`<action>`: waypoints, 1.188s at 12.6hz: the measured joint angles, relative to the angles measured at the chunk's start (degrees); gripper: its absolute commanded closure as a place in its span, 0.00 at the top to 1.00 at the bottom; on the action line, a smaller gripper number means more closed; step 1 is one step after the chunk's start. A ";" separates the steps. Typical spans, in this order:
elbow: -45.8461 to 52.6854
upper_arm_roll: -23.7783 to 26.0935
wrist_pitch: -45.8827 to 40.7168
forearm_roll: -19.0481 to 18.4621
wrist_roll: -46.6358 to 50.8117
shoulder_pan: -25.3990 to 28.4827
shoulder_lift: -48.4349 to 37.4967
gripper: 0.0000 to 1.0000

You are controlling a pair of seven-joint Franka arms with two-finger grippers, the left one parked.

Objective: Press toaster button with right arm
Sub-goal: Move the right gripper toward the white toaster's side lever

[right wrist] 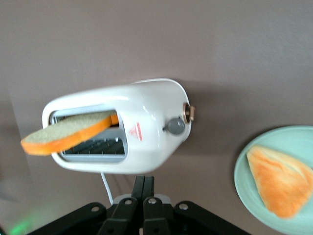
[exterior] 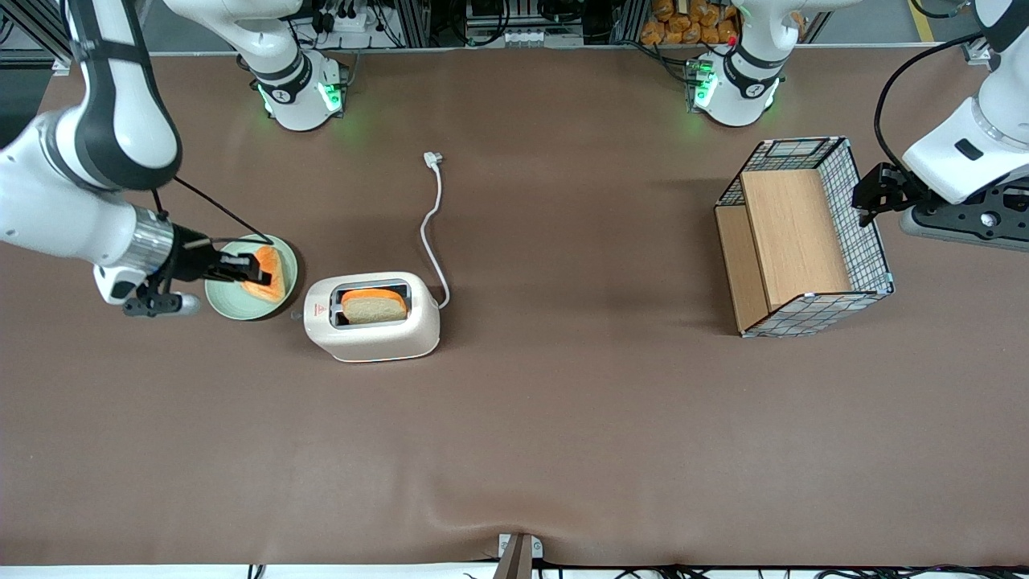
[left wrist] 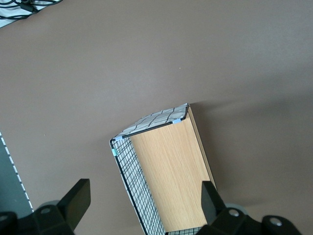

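The cream-white toaster (exterior: 371, 316) stands on the brown table with a bread slice (exterior: 372, 305) sticking out of its slot. Its small grey round button (right wrist: 175, 127) sits on the narrow end face beside the red triangle mark; in the front view the button (exterior: 297, 315) is only a faint dot. The right arm's black gripper (exterior: 259, 275) is shut and empty. It hovers over the green plate (exterior: 223, 304), a short way from the toaster's end face and touching nothing. In the right wrist view the gripper (right wrist: 144, 182) points at the toaster (right wrist: 146, 107), close to its body.
A toasted slice (exterior: 272, 277) lies on the plate; it also shows in the right wrist view (right wrist: 279, 180). The toaster's white cord (exterior: 434, 233) runs away from the front camera. A wire basket with wooden panels (exterior: 804, 237) stands toward the parked arm's end.
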 measured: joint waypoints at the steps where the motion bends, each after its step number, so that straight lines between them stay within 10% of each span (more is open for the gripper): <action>1: -0.47 -0.01 2.43 0.95 -1.36 -0.01 1.42 0.00; 15: -1.29 0.07 9.61 8.66 -5.72 0.03 9.15 0.00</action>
